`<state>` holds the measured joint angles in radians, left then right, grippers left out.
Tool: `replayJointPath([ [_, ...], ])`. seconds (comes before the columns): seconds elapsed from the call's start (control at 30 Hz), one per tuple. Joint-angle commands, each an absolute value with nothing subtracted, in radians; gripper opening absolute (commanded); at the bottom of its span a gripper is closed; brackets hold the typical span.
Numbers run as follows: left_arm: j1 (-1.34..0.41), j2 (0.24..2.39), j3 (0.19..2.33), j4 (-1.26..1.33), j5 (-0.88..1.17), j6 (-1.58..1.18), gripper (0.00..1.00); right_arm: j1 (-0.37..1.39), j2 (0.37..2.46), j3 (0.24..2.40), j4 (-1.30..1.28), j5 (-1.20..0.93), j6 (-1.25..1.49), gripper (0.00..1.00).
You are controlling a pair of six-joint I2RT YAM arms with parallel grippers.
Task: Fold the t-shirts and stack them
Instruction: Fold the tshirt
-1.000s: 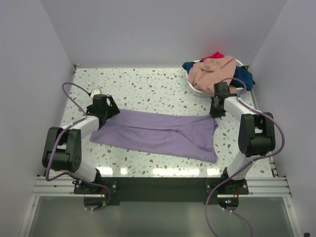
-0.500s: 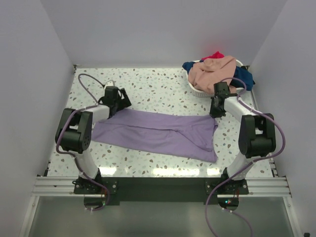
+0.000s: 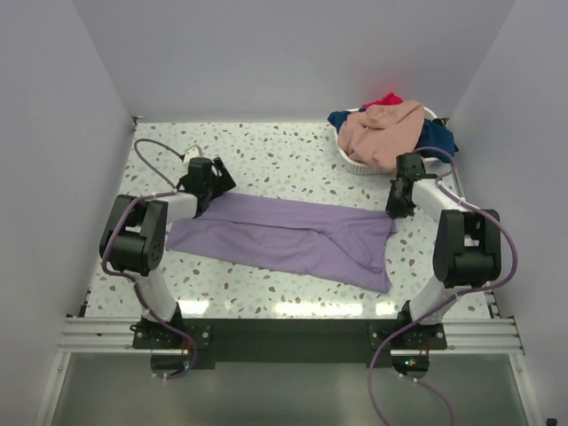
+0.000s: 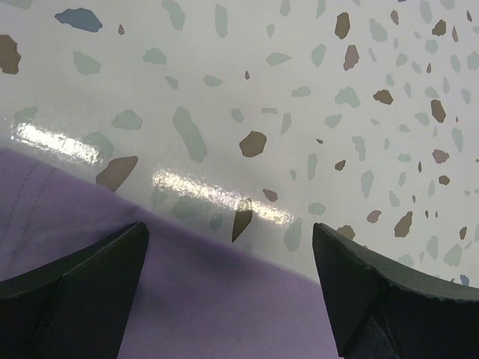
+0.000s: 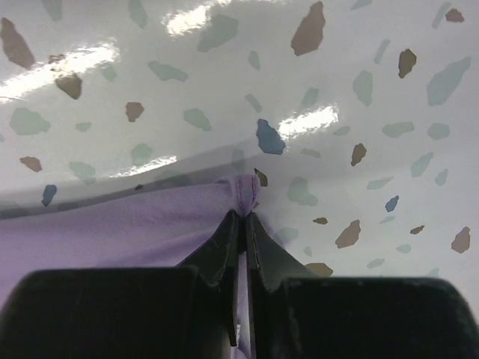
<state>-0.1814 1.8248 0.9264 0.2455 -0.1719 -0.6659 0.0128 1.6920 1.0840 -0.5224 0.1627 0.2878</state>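
A lavender-purple t-shirt (image 3: 284, 235) lies spread flat across the middle of the speckled table. My left gripper (image 3: 211, 188) is open over the shirt's far left edge; in the left wrist view the purple fabric (image 4: 217, 299) lies between the spread fingers (image 4: 82, 284). My right gripper (image 3: 397, 206) is shut on the shirt's far right corner; the right wrist view shows the hem (image 5: 243, 193) pinched between the closed fingertips. Peach-pink (image 3: 382, 129), navy blue (image 3: 442, 140) and red (image 3: 386, 99) shirts are piled in the basket.
A white oval basket (image 3: 358, 163) stands at the back right, just behind my right gripper. White walls enclose the table on the left, back and right. The speckled tabletop (image 3: 266, 160) stretches behind the shirt.
My left gripper has moved from the shirt's left end toward the back edge of the shirt. My right gripper has shifted slightly right, pulling the corner with it.
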Motion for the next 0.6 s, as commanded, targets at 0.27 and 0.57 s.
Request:
replayJointPath([
  [0.27,-0.178,1.830,0.890,0.193,-0.161,-0.670,0.98,-0.055,1.599,1.057,-0.494,0.107,0.284,0.41],
  [0.57,-0.178,1.859,0.991,0.153,-0.156,-0.606,0.98,0.136,1.382,1.035,-0.525,0.074,0.282,0.54],
])
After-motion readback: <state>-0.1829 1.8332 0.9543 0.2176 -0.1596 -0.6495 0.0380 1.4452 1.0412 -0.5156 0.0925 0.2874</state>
